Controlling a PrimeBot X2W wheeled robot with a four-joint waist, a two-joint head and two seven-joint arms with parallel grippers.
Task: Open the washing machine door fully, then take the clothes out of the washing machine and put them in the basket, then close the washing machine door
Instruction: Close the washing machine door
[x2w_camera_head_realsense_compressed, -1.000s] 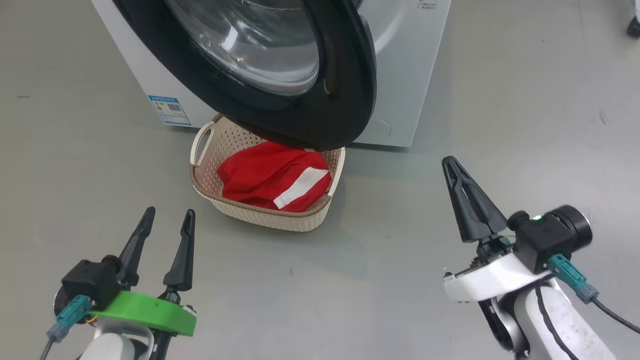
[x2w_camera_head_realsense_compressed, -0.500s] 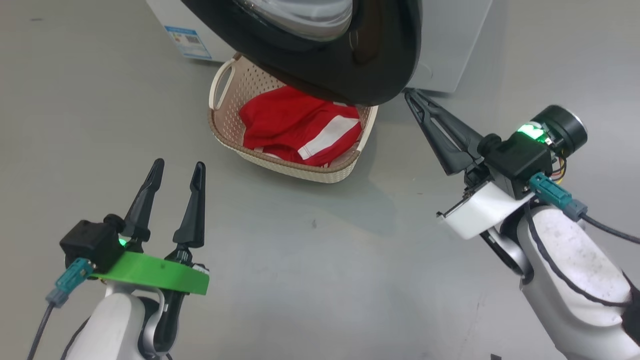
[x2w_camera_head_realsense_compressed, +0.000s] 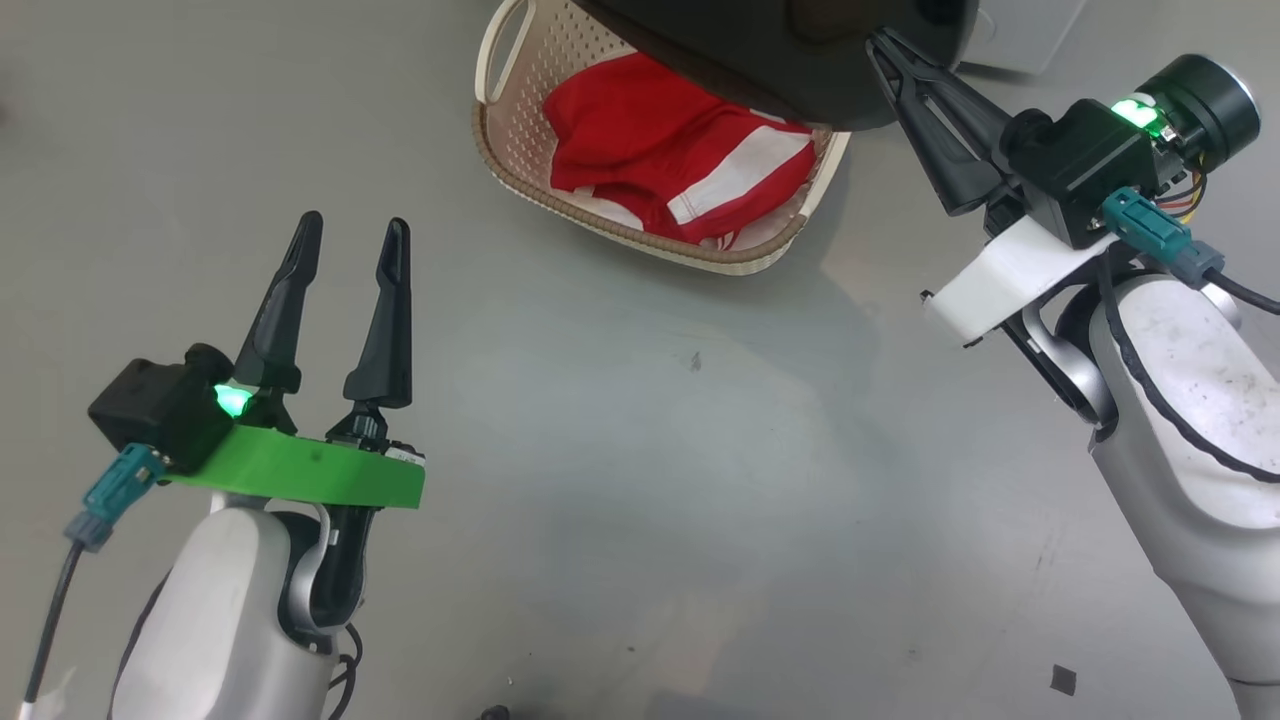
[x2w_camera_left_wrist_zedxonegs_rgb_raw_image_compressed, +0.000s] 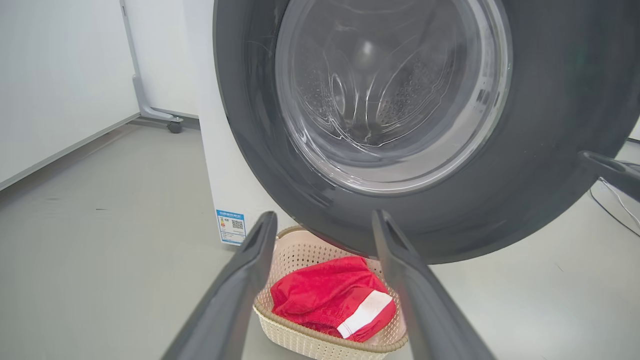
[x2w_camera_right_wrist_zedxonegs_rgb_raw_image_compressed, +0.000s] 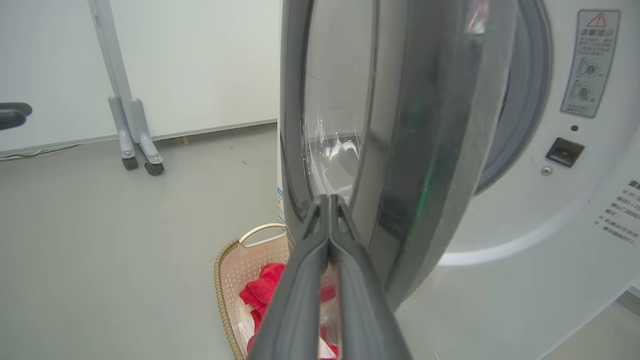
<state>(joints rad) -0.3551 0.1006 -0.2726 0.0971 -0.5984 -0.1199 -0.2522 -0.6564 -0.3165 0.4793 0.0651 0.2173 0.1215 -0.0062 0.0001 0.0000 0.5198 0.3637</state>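
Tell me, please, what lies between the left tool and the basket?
Nothing but bare grey floor: in the head view the stretch from the open left tool to the basket holds no object.

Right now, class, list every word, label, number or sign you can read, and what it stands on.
Nothing reads clearly enough to quote.
Blue label, low on the washing machine: QR code, print too small.
Grey warning sticker on its front: red triangle sign, print too small.
Printed lines at its front's right edge: blurred.
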